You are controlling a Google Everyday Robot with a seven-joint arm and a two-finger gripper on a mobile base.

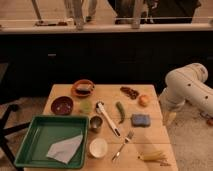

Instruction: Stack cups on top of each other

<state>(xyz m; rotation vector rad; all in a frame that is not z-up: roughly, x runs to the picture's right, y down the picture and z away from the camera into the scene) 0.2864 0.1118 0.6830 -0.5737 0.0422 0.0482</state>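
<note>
Centring matters: the spread hand (168,118), right of the worktop (150,131), should be lowered squarely over the dull silver-grey metal cup (95,123) near the pale yellow-green plastic cup (86,106).

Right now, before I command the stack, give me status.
Tool open, empty, just right of the table. Green cup and metal cup near each other, unstacked. White-handled utensil lies just right of metal cup.
</note>
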